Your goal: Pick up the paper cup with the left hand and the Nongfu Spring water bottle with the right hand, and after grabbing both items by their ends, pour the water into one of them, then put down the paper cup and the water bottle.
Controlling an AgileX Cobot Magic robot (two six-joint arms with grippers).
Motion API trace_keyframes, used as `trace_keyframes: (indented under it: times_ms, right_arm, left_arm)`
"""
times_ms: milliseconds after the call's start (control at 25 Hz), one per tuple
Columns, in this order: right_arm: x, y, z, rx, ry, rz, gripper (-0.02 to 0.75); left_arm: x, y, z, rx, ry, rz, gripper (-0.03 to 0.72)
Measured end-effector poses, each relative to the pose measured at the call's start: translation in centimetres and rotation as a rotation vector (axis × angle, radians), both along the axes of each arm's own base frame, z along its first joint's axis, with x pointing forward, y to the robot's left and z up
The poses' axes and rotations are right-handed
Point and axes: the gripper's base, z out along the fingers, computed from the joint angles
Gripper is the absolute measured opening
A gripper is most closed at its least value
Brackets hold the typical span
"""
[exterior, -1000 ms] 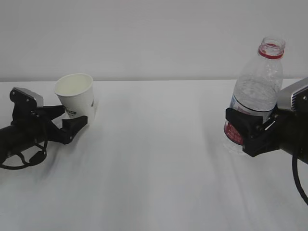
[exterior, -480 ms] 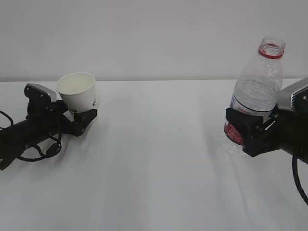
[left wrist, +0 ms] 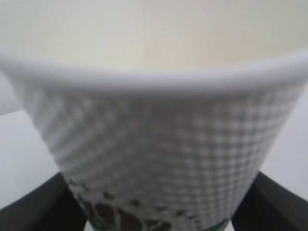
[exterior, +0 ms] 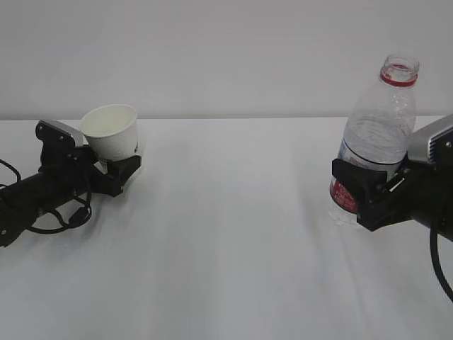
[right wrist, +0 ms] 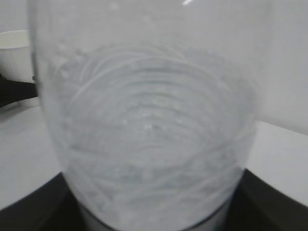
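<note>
Fingers (exterior: 126, 170) of the left hand (exterior: 117, 173) flank the base of the tapered, dimple-textured white paper cup (exterior: 112, 134) at the worktop's (exterior: 226, 248) far left; whether they grip cannot be told. Broad bare worktop separates it from the ribbed, clear, capless Nongfu Spring water bottle (exterior: 375, 134), upright at right. Right hand (exterior: 368, 195) fingers clasp its label band, hiding its lower part.
</note>
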Motion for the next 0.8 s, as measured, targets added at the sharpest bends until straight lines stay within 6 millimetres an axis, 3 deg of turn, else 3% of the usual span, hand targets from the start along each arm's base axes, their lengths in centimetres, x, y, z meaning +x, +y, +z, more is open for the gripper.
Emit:
trace_keyframes:
  times_ms: [480, 800]
  right_arm:
    - [0.0, 0.0, 0.0, 0.000, 0.000, 0.000, 0.516]
    - [0.0, 0.0, 0.0, 0.000, 0.000, 0.000, 0.515]
  left_arm:
    - [-0.2, 0.0, -0.1, -0.005, 0.012, 0.001, 0.578]
    - [-2.3, 0.2, 2.4, -0.007, 0.011, 0.002, 0.576]
